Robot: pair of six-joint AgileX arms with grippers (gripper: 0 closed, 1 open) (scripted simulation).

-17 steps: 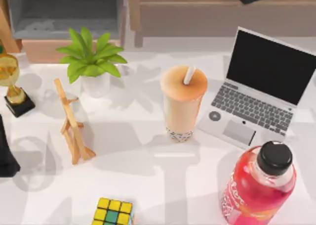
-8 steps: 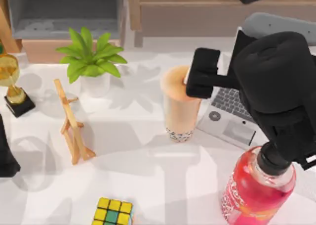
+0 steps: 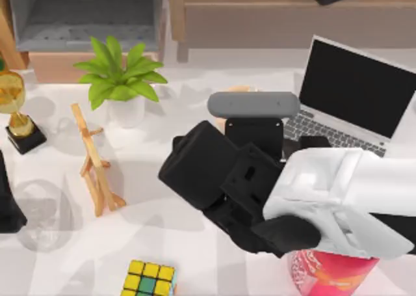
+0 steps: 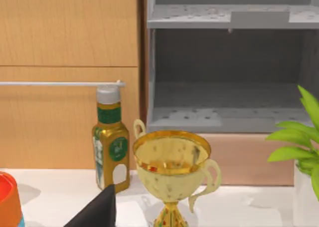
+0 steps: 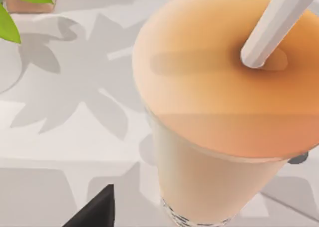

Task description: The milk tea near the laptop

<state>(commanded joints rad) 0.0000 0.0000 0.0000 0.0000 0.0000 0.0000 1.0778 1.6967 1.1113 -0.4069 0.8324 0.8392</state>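
Observation:
The milk tea (image 5: pixel 214 112) is a tall clear cup of peach-orange drink with a white straw (image 5: pixel 271 30) through its flat lid. It looms large and very close in the right wrist view. In the top view my right arm reaches in from the lower right, and my right gripper (image 3: pixel 253 136) hangs over the cup and hides most of it. The laptop (image 3: pixel 357 94) stands open just right of the cup, with a black screen and grey keyboard. My left arm (image 3: pixel 6 205) stays parked at the table's left edge.
A potted plant (image 3: pixel 120 75), a wooden stand (image 3: pixel 96 166) and a gold trophy (image 3: pixel 16 107) stand on the left half. A colour cube (image 3: pixel 151 278) lies at the front. A pink bottle (image 3: pixel 331 273) sits under my right arm. A green-gold bottle (image 4: pixel 110 142) stands behind the trophy.
My right arm has swung in from the right and come down over the milk tea, now covering the cup and the pink bottle's cap. The left arm has not moved.

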